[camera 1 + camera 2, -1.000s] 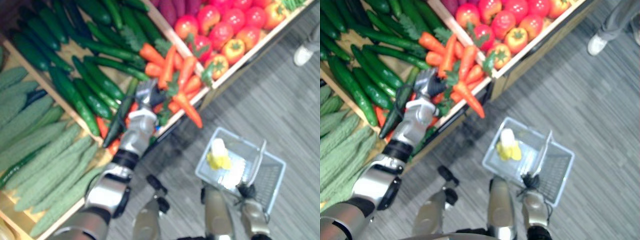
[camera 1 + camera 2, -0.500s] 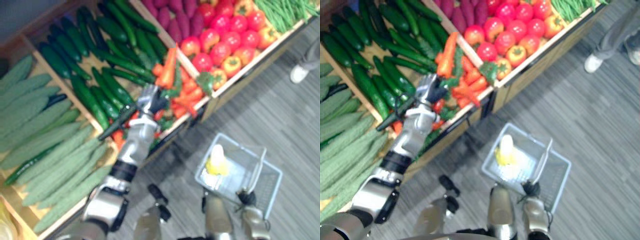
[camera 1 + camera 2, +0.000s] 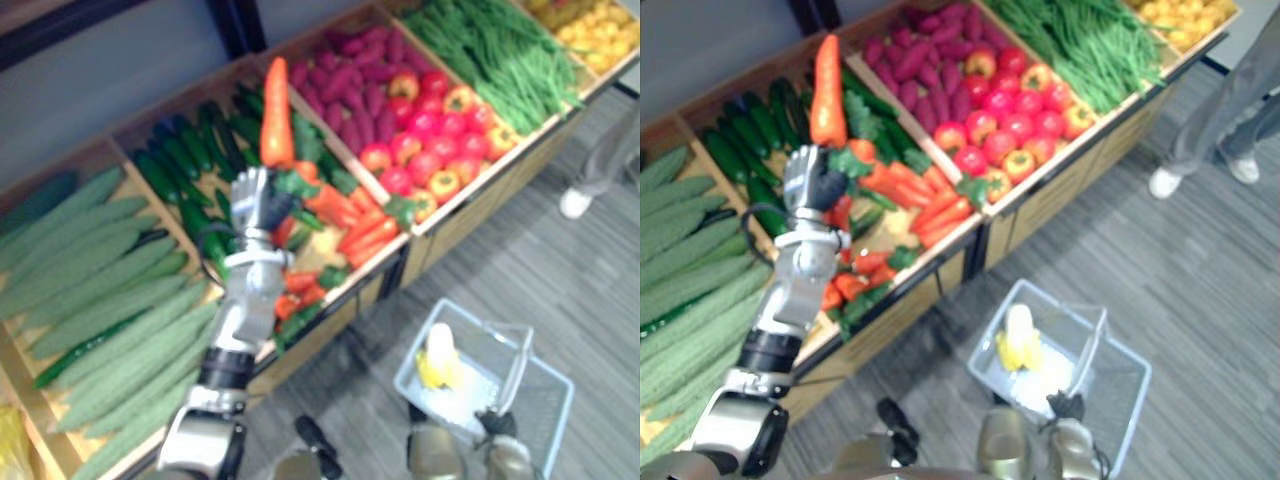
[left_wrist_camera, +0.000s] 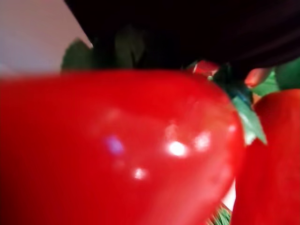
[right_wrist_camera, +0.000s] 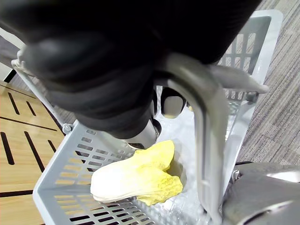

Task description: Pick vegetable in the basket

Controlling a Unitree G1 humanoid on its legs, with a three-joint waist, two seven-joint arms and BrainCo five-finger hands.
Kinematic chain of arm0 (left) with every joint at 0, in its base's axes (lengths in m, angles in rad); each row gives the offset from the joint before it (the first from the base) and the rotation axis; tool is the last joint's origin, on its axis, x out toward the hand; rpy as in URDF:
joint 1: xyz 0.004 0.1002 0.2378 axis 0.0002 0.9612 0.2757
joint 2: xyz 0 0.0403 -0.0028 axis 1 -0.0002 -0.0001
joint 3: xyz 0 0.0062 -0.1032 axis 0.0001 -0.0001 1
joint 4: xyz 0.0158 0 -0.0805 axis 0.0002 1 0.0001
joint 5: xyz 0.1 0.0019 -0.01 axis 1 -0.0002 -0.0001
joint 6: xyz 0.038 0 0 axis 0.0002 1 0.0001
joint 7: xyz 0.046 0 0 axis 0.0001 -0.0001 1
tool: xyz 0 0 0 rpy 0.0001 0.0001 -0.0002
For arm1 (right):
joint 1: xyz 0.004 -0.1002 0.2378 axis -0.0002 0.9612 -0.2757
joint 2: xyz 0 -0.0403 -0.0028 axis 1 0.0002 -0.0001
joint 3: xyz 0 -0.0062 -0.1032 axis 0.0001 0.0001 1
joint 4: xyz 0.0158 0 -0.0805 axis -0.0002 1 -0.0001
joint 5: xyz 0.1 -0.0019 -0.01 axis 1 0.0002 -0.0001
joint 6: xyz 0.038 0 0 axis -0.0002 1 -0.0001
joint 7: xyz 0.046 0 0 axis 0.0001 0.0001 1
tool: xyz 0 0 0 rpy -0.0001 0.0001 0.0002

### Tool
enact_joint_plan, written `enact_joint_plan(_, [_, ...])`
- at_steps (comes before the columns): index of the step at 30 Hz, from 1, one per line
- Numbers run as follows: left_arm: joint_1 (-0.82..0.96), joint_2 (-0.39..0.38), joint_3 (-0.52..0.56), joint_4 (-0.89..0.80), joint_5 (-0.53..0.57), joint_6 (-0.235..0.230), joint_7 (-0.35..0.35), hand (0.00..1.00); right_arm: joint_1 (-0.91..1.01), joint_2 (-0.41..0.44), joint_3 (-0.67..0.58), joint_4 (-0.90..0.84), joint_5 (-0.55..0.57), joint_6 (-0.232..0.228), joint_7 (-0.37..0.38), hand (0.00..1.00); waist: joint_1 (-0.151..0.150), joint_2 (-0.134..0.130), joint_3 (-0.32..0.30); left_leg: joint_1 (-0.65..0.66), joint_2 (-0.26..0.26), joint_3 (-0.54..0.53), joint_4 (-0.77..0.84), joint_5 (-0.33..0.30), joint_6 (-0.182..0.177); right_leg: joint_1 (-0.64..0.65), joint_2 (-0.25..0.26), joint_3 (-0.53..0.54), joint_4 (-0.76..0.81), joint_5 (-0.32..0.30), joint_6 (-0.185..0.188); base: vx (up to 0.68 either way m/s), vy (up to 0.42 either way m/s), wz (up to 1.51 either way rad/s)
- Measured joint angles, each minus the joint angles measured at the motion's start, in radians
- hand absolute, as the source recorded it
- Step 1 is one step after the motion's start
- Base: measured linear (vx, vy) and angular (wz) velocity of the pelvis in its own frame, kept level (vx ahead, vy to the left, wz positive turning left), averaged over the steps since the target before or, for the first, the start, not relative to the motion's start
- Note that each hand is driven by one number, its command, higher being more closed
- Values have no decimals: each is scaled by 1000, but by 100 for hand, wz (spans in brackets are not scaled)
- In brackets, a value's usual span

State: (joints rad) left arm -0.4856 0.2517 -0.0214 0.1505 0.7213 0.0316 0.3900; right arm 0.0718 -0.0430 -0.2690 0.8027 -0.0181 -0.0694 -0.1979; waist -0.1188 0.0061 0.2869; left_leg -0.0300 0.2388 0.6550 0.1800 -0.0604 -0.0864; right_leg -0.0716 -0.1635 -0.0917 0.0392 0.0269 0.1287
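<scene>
Right hand (image 5: 93, 70): fingers curled round the handle (image 5: 202, 126) of the grey wire basket (image 3: 1118, 352), which hangs low over the floor, well apart from the stand. In the basket lies one pale yellow-white cabbage (image 5: 136, 176).

Left hand (image 3: 808, 185): closed round the leafy end of a carrot (image 3: 827, 95). The carrot is orange, smooth and tapered, with a green tuft (image 3: 847, 160) at the fingers. It stands upright with its tip up, above the hand and clear of the pile.

The hand is over the wooden stand (image 3: 1040, 200), near its front edge, above the compartment of loose carrots (image 3: 930, 205). Cucumbers (image 3: 750, 125) lie beside it and red tomatoes (image 3: 1015, 105) beyond.
</scene>
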Motion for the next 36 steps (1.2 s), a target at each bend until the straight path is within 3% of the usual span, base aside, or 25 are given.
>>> enact_joint_plan(2, [27, 1, 31, -49, -15, 0, 17, 100, 2, -8, 9, -3, -2, 0, 9, 100, 5, 0, -1, -60, 52, -127, 192, -20, 8, 4, 17, 46, 15, -3, -5, -45, -90, -50])
enact_joint_plan(4, [57, 1, 39, -100, -35, 0, 38, 100, 2, -17, 28, -4, -2, 1, 12, 100, 15, 0, -1, -89, 45, -271, 255, -40, 8, 6, 26, 89, 25, -3, -7, -54, 1, -70])
enact_joint_plan(5, [95, -1, 46, -155, -42, -2, 52, 100, 0, -27, 46, -8, -4, 3, 15, 100, 21, 3, -3, -88, -1, -427, 249, -103, -13, -4, 34, 137, 27, -9, -15, -97, 150, -128])
enact_joint_plan(6, [137, -4, 49, -197, -42, -11, 69, 100, 1, -39, 51, -15, -5, 4, 18, 100, 36, 35, -25, -76, -51, -575, 206, -159, -22, -29, 63, 191, 30, -3, -8, -100, 196, -132])
enact_joint_plan(8, [173, -26, 59, -217, -43, -33, 80, 100, 10, -54, 64, -24, -19, 9, 29, 100, 41, 40, -44, -18, -79, -667, 121, -226, -44, -54, 86, 252, 17, 8, 9, -47, 164, -111])
enact_joint_plan(11, [234, -67, 52, -219, -50, -42, 80, 100, 69, -35, 84, -117, -26, 23, 45, 100, 39, -9, -81, 33, -124, -553, 56, -202, -26, -60, 47, 350, -39, 62, 36, 4, 145, -81])
enact_joint_plan(14, [246, -72, -4, -231, -50, -58, 70, 100, 113, -27, 107, -207, -52, 28, 48, 100, 29, -24, -97, 56, -148, -471, 35, -205, -17, -101, 41, 417, -34, 88, 42, 24, 102, -92])
enact_joint_plan(15, [246, -72, -13, -244, -50, -70, 65, 100, 107, -27, 130, -233, -60, 30, 48, 100, 26, -25, -98, 55, -145, -426, 37, -206, -15, -137, 54, 381, -31, 138, 22, 63, 74, -130])
enact_joint_plan(17, [244, -72, -16, -253, -50, -75, 59, 100, 83, -24, 173, -274, -62, 36, 54, 100, 21, -21, -98, 49, -133, -381, 25, -195, 2, -180, 71, 233, -52, 229, -83, 17, 28, -133])
enact_joint_plan(18, [240, -77, -20, -253, -49, -75, 47, 100, 71, -20, 201, -320, -71, 37, 55, 100, 19, -21, -98, 55, -127, -338, 1, -182, 18, -184, 73, 91, -81, 271, -134, -23, -31, -116])
enact_joint_plan(19, [239, -89, -21, -253, -49, -76, 36, 100, 77, -17, 210, -349, -93, 37, 55, 100, 17, -19, -95, 77, -129, -300, -11, -186, 23, -209, 61, -46, 12, 146, -193, -31, -35, -110])
enact_joint_plan(20, [253, -108, -23, -252, -49, -76, 32, 100, 81, -17, 217, -359, -101, 38, 55, 100, 13, -16, -92, 104, -138, -272, -6, -187, 23, -236, 27, -133, 115, 91, -233, -31, -7, -102])
enact_joint_plan(21, [278, -124, -27, -259, -49, -77, 28, 100, 97, -22, 242, -371, -101, 39, 54, 100, 21, -19, -95, 136, -151, -244, 15, -199, 27, -233, 17, -222, 165, 140, -212, -104, 11, -128])
enact_joint_plan(22, [299, -126, -20, -274, -49, -78, 28, 100, 94, -26, 273, -382, -101, 39, 54, 100, 39, -17, -97, 145, -149, -229, 29, -203, 37, -231, 37, -248, 148, 187, -237, -157, -2, -155])
enact_joint_plan(23, [306, -122, -15, -289, -49, -81, 28, 100, 89, -31, 297, -412, -102, 39, 55, 100, 53, -9, -102, 142, -136, -217, 23, -210, 57, -229, 65, -250, 86, 241, -203, -232, -103, -165])
enact_joint_plan(24, [322, -125, -10, -307, -49, -100, 28, 100, 77, -27, 318, -448, -103, 39, 57, 100, 68, 7, -112, 151, -116, -163, -5, -243, 38, -224, 68, -336, 117, 131, -215, -160, -115, -135])
enact_joint_plan(25, [338, -129, -10, -306, -49, -107, 27, 100, 63, -25, 329, -450, -103, 39, 60, 100, 68, 2, -110, 154, -117, -136, 1, -242, 40, -232, 46, -368, 214, 24, -248, -126, -157, -118])
enact_joint_plan(26, [386, -147, -13, -306, -50, -110, 23, 100, 41, -27, 339, -454, -115, 38, 74, 100, 67, 18, -115, 157, -111, -104, 0, -241, 39, -237, 17, -398, 344, -97, -220, -13, -115, -93])
enact_joint_plan(27, [431, -169, -30, -305, -49, -112, 15, 100, 25, -28, 354, -457, -133, 38, 76, 100, 68, 22, -117, 171, -111, -76, 2, -237, 32, -223, 15, -393, 349, -144, -189, 11, -105, -87])
enact_joint_plan(28, [451, -182, -35, -302, -49, -112, 13, 100, 19, -28, 362, -460, -135, 39, 78, 100, 74, 25, -115, 176, -107, -59, 0, -233, 24, -219, 34, -383, 326, -128, -203, 28, -70, -74])
enact_joint_plan(29, [483, -208, -48, -288, -49, -112, -4, 100, 21, -29, 389, -479, -138, 41, 79, 100, 82, 42, -121, 174, -96, -53, -5, -223, 23, -191, 86, -367, 243, -85, -220, 22, -73, -73])
enact_joint_plan(30, [500, -217, -60, -275, -49, -118, -10, 100, 22, -34, 407, -496, -138, 41, 84, 100, 92, 43, -122, 181, -79, -36, -3, -207, 26, -159, 133, -339, 160, -45, -226, 11, -76, -71])
enact_joint_plan(33, [537, -218, -81, -240, -50, -120, -30, 100, 31, -39, 471, -550, -139, 41, 104, 100, 96, 38, -121, 175, -28, -34, 105, -208, 28, -73, 208, -280, 2, 3, -194, 5, -44, -57])
enact_joint_plan(35, [561, -218, -94, -231, -52, -128, -44, 100, 32, -45, 496, -579, -137, 42, 116, 100, 97, 29, -118, 130, 15, -59, 264, -213, 32, -39, 235, -224, -53, 2, -193, 24, 2, -54])
enact_joint_plan(36, [573, -217, -105, -229, -52, -145, -45, 100, 28, -51, 515, -603, -132, 41, 116, 100, 104, 23, -117, 90, 9, -104, 319, -218, 34, -30, 242, -198, -83, -8, -184, 20, -7, -59])
